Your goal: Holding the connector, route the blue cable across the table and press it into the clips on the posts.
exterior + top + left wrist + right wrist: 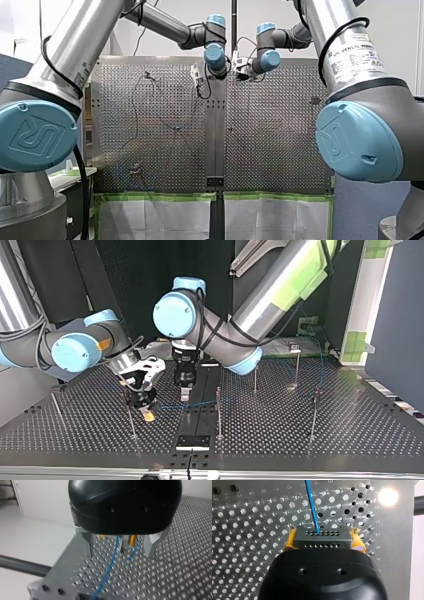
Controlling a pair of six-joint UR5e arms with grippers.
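In the right wrist view my right gripper (323, 542) has its yellow pads (290, 541) shut on the two ends of a dark grey connector (322, 539). The blue cable (312, 505) leaves the connector's face and runs ahead over the perforated plate. My left gripper (120, 552) hangs just above the plate with its metal fingers (87, 543) open. The cable (110, 565) passes between them untouched. In the top view my right gripper (146, 409) is low at centre left. My left gripper (184, 390) stands beside it, and the cable (200, 404) trails off toward the posts.
Thin upright posts stand on the plate: one close by (218, 412), others at the top view's right (314, 412) and further back (296, 365), and one beside my right gripper (131, 420). A black block (192, 441) sits at the plate's near edge.
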